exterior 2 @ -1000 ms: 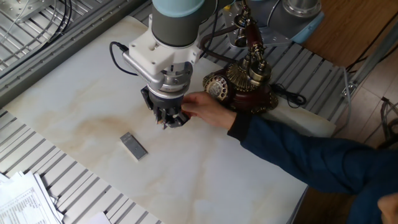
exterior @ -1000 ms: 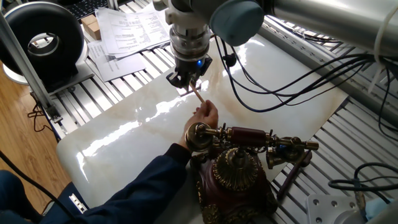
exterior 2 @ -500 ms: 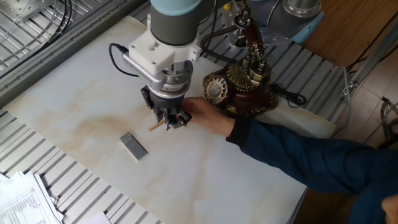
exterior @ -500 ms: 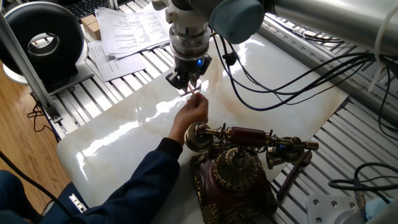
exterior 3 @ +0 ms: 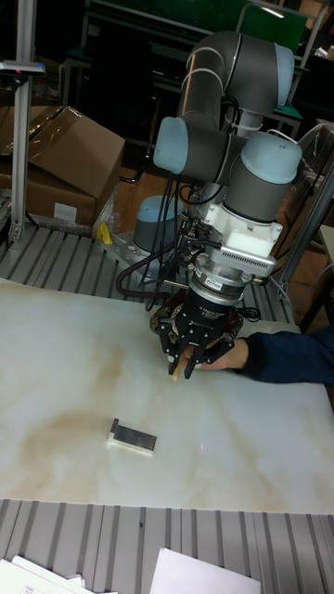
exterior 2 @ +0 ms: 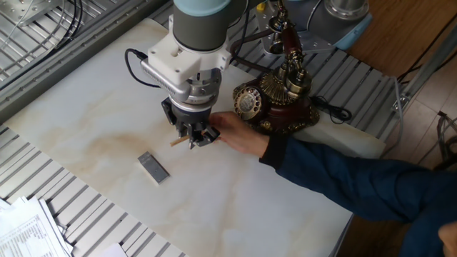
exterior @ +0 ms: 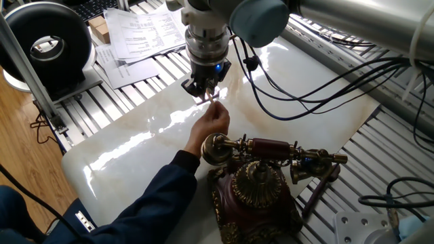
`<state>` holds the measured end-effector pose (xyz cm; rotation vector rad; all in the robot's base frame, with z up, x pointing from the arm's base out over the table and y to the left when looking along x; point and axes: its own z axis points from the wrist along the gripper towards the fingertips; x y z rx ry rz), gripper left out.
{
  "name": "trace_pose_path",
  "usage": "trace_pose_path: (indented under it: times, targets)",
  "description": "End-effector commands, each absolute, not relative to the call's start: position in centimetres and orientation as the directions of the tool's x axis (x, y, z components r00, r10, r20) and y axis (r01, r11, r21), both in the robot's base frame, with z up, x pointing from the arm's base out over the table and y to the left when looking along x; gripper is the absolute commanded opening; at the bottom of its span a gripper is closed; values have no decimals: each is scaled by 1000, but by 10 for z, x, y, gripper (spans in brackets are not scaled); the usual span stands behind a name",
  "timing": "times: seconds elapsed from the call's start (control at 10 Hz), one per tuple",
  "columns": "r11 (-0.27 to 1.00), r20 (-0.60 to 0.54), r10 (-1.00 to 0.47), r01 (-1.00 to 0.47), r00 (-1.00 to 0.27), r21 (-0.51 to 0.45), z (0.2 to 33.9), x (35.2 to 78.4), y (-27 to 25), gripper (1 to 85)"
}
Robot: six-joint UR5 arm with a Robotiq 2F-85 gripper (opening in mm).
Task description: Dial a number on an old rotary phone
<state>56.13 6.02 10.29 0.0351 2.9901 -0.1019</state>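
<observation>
Beside old rotary phone (exterior 2: pixel 275 96), gripper (exterior 2: pixel 194 138) open around wooden stick (exterior 2: pixel 180 140); person's hand (exterior 2: pixel 239 133) touching.

even overhead light fills both wide views, and the pale desk (exterior: pixel 135 135) throws back long white streaks of glare left of the gripper (exterior: pixel 205 91), with a broad bright patch behind it. the brass of the old rotary phone (exterior: pixel 254 179) glints. the tall view is dimmer, its background dark behind the arm (exterior 3: pixel 227 111), and a soft shadow lies under the gripper. focus is reasonably sharp throughout.
</observation>
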Motion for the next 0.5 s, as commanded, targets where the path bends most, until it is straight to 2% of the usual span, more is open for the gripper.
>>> trace_pose_path:
  times: [0.0, 0.4]
  targets:
    - [997, -194, 39, 52, -980, -62, 107, 572, 58, 310]
    - [997, -177, 58, 67, -982, -44, 106, 568, 62, 283]
